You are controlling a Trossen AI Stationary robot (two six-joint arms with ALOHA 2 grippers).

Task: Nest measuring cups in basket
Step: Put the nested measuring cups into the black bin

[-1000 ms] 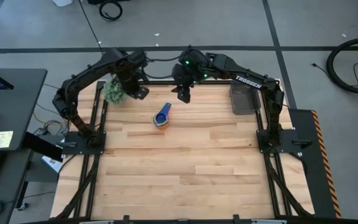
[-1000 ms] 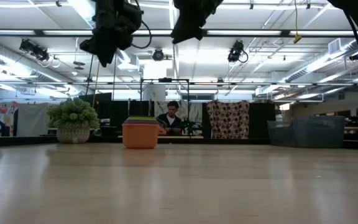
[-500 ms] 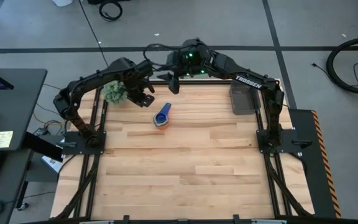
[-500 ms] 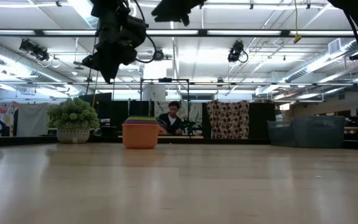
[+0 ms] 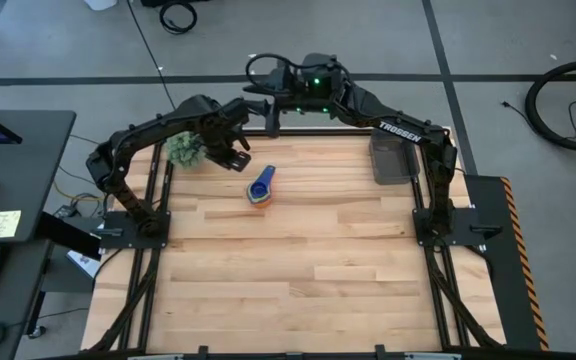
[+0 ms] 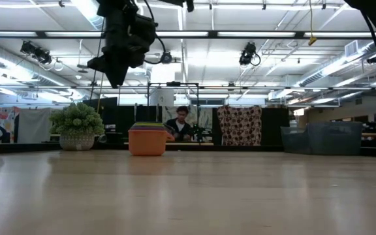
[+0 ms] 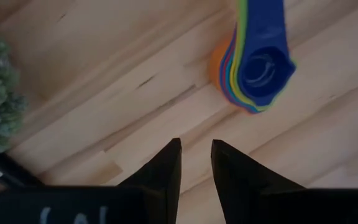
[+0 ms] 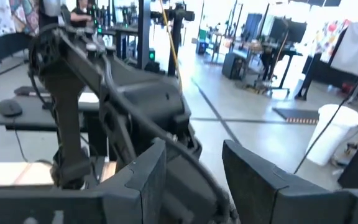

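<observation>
The measuring cups [image 5: 261, 187] stand nested in one stack on the table, the dark blue one on top with its handle toward the far edge; they also show in the left wrist view [image 7: 257, 62] and the low view [image 6: 147, 139]. The basket [image 5: 393, 160] stands at the far right, with no cups visible in it. My left gripper [image 7: 196, 155] hangs above the table just left of the stack, pointing down, open by a narrow gap, nothing between its fingers. My right gripper [image 5: 268, 112] is raised over the far edge, pointing level toward the left, open and empty [image 8: 194, 155].
A fuzzy green plant ball [image 5: 183, 148] in a pot sits at the far left, close behind my left gripper. The bare wooden table [image 5: 298, 270] stretches toward the near edge. A person sits in the room beyond the table [image 6: 180, 124].
My left gripper has come down and shifted toward the cup stack, then held still. My right gripper has risen and tipped up from pointing down to pointing level, over the far edge. The cups have not moved.
</observation>
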